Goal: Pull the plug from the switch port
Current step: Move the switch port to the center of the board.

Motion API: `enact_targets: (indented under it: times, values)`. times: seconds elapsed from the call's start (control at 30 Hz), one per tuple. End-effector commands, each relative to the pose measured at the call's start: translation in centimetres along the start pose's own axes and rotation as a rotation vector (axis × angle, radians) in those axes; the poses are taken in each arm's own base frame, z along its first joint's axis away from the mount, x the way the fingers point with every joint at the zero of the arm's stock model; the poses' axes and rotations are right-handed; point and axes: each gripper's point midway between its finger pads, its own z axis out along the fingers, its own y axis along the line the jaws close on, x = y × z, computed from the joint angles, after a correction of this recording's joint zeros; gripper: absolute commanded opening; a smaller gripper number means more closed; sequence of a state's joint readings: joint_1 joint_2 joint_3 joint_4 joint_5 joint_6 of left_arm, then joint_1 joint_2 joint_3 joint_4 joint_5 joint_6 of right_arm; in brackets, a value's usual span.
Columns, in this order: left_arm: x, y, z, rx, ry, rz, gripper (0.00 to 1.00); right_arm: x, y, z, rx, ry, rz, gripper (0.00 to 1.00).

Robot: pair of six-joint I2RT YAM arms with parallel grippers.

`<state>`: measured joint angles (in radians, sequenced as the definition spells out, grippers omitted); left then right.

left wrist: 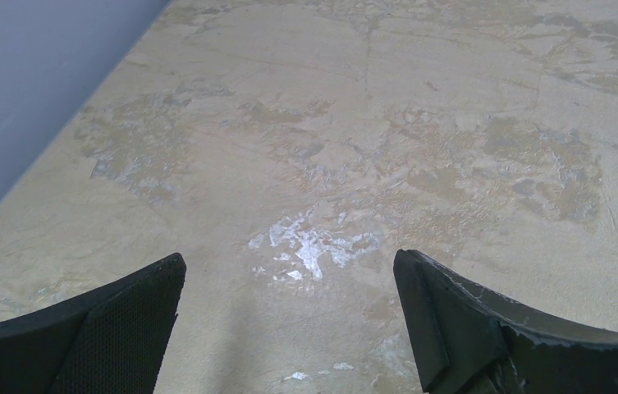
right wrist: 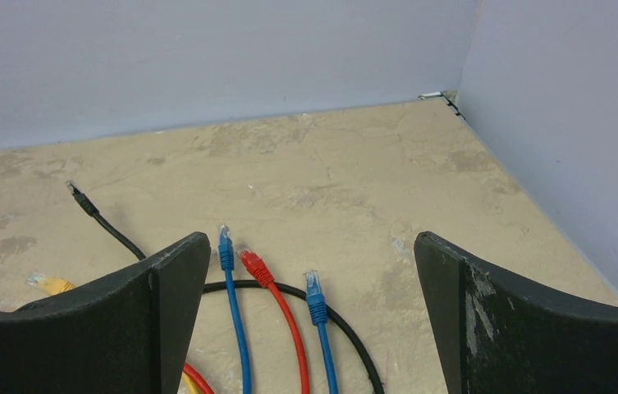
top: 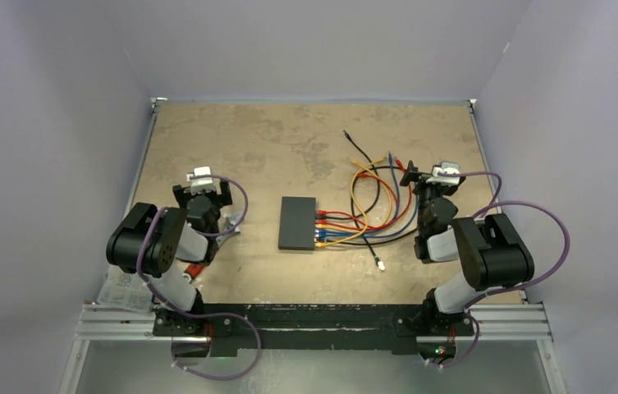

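We find left gripper (left wrist: 289, 267) and right gripper (right wrist: 312, 246) released, empty — we advise bracing switch (top: 298, 223), pulling plug (top: 322, 214) straight.

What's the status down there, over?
Left gripper and right gripper: jaws open, empty. Switch mid-table, cables plugged into its right edge. Loose cable ends lie just ahead of right gripper.

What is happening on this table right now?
Two robot arms are set to unplug a cable from the black network switch, but neither touches anything yet. Red, blue and orange patch cables sit plugged into the switch's right edge. The left gripper hangs open above bare table; the right gripper hangs open above the cables' loose ends.
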<state>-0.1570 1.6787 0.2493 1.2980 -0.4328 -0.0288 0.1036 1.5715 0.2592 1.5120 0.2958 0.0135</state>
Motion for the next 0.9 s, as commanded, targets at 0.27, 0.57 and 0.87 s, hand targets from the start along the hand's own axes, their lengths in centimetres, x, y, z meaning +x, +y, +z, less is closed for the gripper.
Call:
enact_targets:
  times: [0.27, 0.57, 0.87]
  values:
    - [-4.8, -2.0, -1.8, 0.027, 0.189, -0.126, 0.99, -5.4, 0.1, 0.9, 0.185, 0.126, 0.428, 0.99]
    - [-6.5, -6.1, -4.7, 0.217, 0.309, -0.393, 0.99, -3.3, 5.6, -1.1, -0.058, 0.407, 0.497, 0.98]
    - [-4.8, -9.6, -7.6, 0.428, 0.422, -0.455, 0.98, -3.8, 8.7, -4.1, -0.277, 0.441, 0.536, 0.99]
